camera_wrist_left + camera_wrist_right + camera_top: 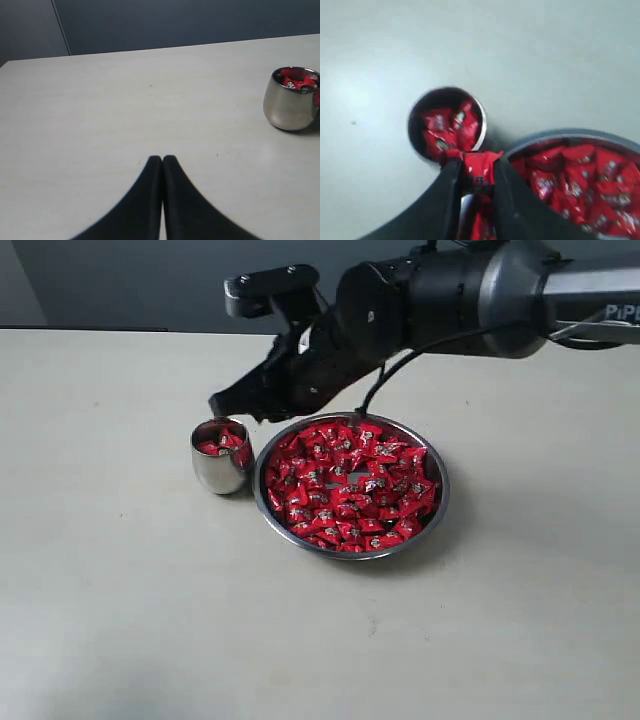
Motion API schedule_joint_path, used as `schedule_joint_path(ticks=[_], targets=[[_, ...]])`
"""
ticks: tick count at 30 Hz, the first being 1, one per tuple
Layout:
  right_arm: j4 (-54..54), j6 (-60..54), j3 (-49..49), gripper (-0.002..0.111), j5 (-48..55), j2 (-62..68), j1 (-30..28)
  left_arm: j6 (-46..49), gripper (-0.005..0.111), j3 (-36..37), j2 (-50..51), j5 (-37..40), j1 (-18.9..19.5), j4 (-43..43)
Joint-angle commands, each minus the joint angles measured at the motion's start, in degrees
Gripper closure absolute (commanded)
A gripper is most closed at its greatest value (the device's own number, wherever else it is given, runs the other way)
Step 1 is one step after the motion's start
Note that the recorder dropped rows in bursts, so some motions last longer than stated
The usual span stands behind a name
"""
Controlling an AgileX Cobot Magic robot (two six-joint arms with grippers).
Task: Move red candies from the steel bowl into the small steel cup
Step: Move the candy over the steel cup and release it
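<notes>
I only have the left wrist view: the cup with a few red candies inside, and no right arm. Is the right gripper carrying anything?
Observer: Yes. In the right wrist view the right gripper is shut on one red candy, pinched between its fingers.
Operator: Where is it relative to the cup?
Observer: In the exterior view its tip hangs close above the small steel cup, near the rim.
Operator: How much is in the bowl?
Observer: The steel bowl stands right beside the cup and holds a thick layer of red candies.
</notes>
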Motion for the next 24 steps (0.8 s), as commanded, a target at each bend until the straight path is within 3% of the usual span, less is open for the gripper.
schedule_joint_path(ticks=[1,9,24], targets=[[0.07,-0.93,-6.74,0.097,-1.08,4.8,1.94,-0.06,0.106,-0.48,-0.27,-0.29,-0.31,0.11],[0.17,-1.21,-16.03,0.097,2.31,14.59,3.14,-0.06,0.106,-0.48,-0.27,-0.29,-0.31,0.11],[-1.95,-1.24,-16.52,0.095,2.97,17.01,3.52,-0.06,0.106,-0.48,-0.27,-0.29,-0.31,0.11]])
